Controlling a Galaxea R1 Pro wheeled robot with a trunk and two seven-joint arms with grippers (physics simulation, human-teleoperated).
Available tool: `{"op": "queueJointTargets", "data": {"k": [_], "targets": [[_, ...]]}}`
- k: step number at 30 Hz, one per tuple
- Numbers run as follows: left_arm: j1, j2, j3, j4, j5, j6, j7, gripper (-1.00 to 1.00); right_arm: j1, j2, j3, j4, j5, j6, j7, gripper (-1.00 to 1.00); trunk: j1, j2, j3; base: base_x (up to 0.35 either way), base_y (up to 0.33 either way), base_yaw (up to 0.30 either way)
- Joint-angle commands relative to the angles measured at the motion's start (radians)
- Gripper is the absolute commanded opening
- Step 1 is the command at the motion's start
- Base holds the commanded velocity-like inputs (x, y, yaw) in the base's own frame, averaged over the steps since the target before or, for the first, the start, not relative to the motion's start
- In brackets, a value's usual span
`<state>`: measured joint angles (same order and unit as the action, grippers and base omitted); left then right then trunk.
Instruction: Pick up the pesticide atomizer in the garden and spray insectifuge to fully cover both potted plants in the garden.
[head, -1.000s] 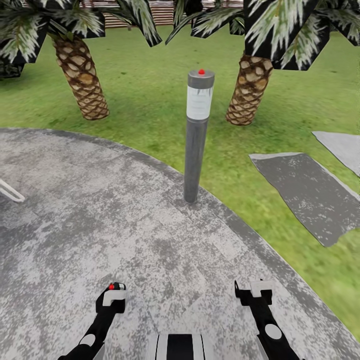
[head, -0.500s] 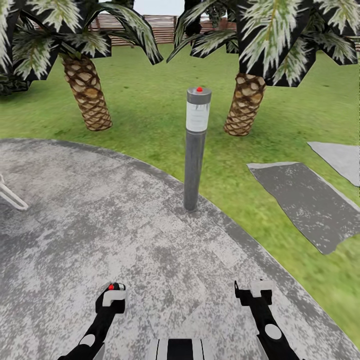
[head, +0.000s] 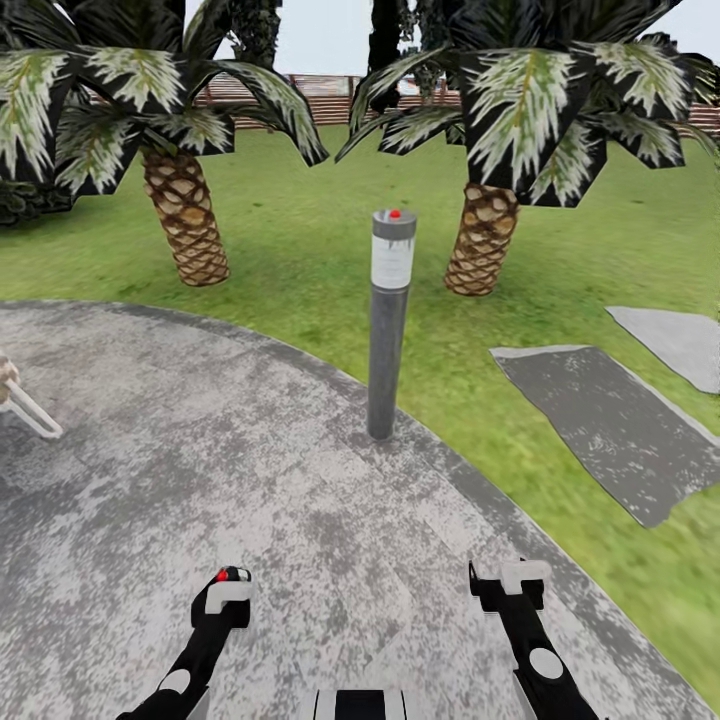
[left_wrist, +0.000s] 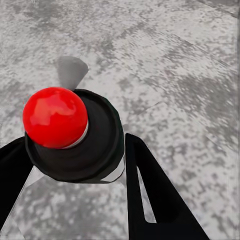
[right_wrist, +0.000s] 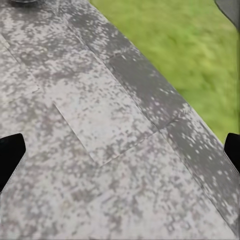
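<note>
Underfoot lies the round mottled grey paved patio (head: 200, 470), its curved edge meeting the green lawn (head: 300, 250) of the garden. From left to right: a thin pale metal leg (head: 25, 405) at the patio's left edge, a scaly-trunked palm (head: 185, 215), a tall grey bollard lamp with a red dot (head: 388, 320) upright on the patio rim, a second palm (head: 482, 240), and two flat grey paving slabs (head: 610, 420) set in the grass. A brown horizontal-slat wooden fence (head: 330, 100) closes the far side. The left gripper (left_wrist: 75, 165) clasps a black cylinder topped by a red ball (left_wrist: 55, 116) between its dark fingers (left_wrist: 150, 195), above the paving. The right gripper (right_wrist: 120, 155) hangs spread wide and empty over the patio's edge, its finger tips (right_wrist: 10, 155) far apart.
</note>
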<state>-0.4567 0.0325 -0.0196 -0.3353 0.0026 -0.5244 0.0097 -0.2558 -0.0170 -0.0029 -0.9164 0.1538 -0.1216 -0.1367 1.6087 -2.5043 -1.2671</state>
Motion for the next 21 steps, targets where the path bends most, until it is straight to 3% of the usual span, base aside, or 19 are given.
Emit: {"op": "queueJointTargets", "data": {"k": [1, 21], "targets": [[0.000, 0.000, -0.002, 0.001, 0.000, -0.002, 0.001, -1.00, 0.000, 0.000, 0.000, 0.001, 0.010, -0.001, -0.004, 1.00, -0.001, 0.000, 0.005, 0.000, 0.000, 0.000], [0.000, 0.000, 0.001, 0.002, 0.000, 0.004, 0.002, -1.00, 0.000, 0.000, 0.001, 0.004, 0.010, 0.000, -0.004, 1.00, -0.016, 0.018, 0.092, 0.000, 0.000, 0.000]]}}
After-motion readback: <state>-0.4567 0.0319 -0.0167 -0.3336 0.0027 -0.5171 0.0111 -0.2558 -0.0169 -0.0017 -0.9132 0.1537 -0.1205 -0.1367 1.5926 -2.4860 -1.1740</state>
